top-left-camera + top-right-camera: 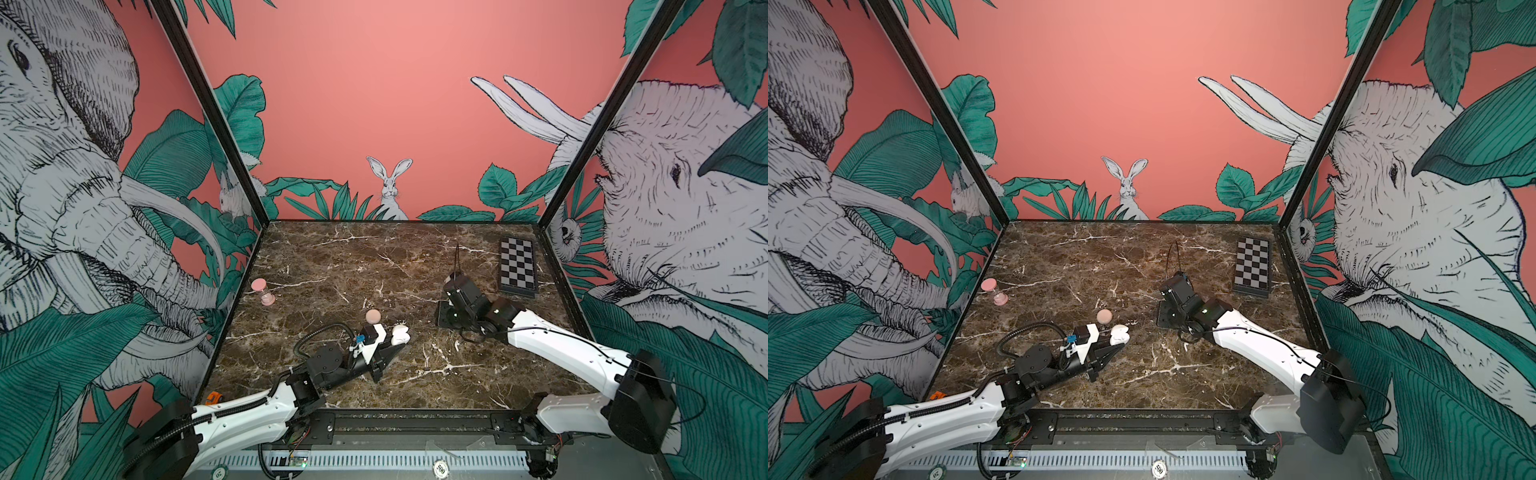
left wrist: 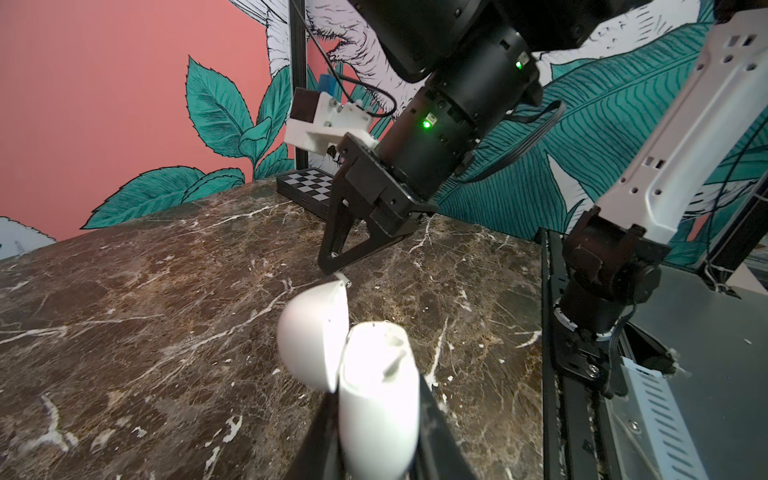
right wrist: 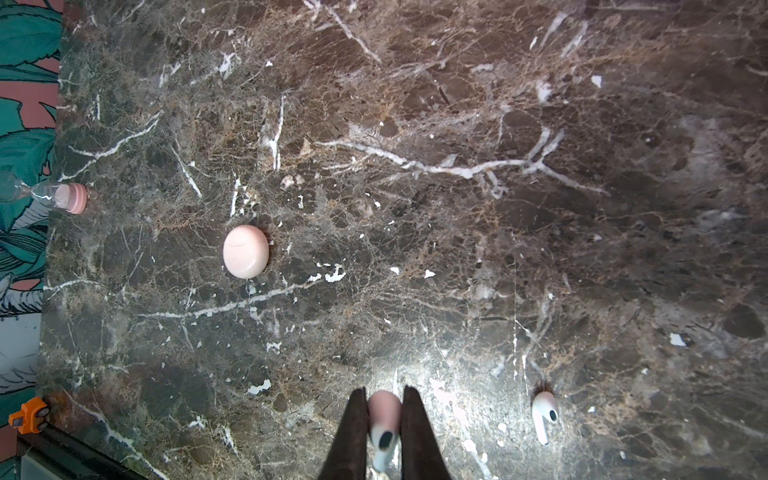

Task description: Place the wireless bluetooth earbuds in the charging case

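nothing is seated yet, as far as these views show. the left arm's fingers (image 2: 440, 449) are clamped on the body of the white charging case (image 2: 311, 336), which is held well above the counter (image 1: 332, 257) with its lid swung open. glare washes out its inside, but one dark slot shows and no bud is visible in it.

the right arm's fingers (image 3: 353, 436) are pinched on one earbud (image 3: 384, 415), a pale pinkish head with a whitish stem, up clear of the counter and well apart from the open case. a second, white earbud (image 3: 544, 415) lies loose on the counter near those fingers. i judge both insertions are still to do: carry the held bud to the case, seat it, then fetch the loose one.

counted: two earbuds, two cases (the open white one and a closed pink round case (image 3: 246, 251) on the counter), one pink hourglass (image 1: 262, 291), one orange toy car (image 3: 29, 415), one checkerboard (image 1: 517, 266).
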